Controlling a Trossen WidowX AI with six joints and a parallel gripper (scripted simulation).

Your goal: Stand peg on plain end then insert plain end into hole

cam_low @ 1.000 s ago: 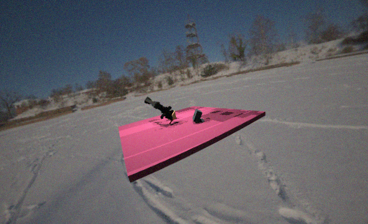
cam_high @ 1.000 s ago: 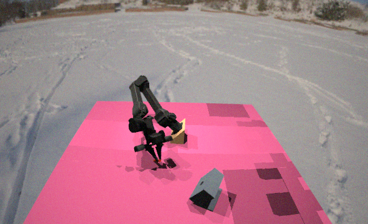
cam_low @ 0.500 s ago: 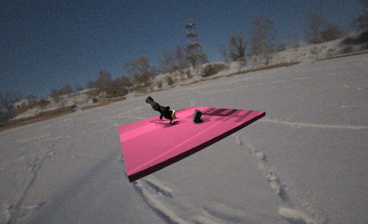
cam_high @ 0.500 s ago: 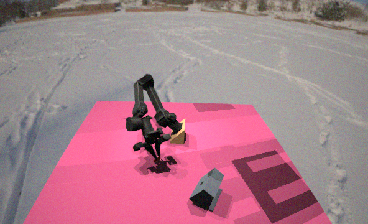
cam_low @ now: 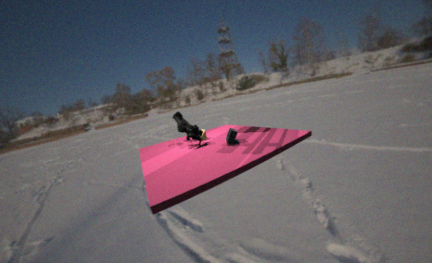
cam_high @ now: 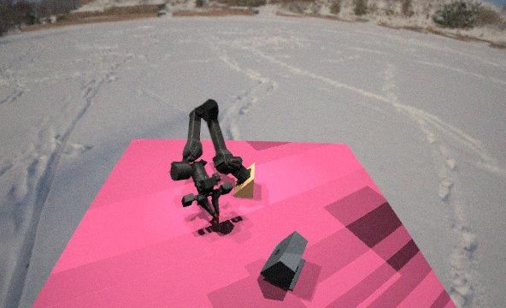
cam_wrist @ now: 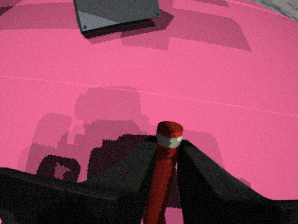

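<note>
My gripper (cam_high: 216,214) (cam_wrist: 167,145) is shut on the red peg (cam_high: 217,216) (cam_wrist: 161,182). In the wrist view the peg's white band and red end face show at the fingertips, with the end face turned toward the camera; its shaft runs down between the fingers and its plain end is out of view. In the top view only a bit of red shows, low over the table (cam_high: 120,239); contact with the table cannot be told. The grey sloped panel (cam_high: 293,252) (cam_low: 232,136) (cam_wrist: 117,12) stands away from the gripper, with a small dark hole in its face in the top view.
A tan wedge (cam_high: 246,188) (cam_low: 203,135) stands beside the arm, behind the gripper in the top view. Dark shadows lie on the pink table under the gripper and around the grey panel. The table's edges drop to snowy ground.
</note>
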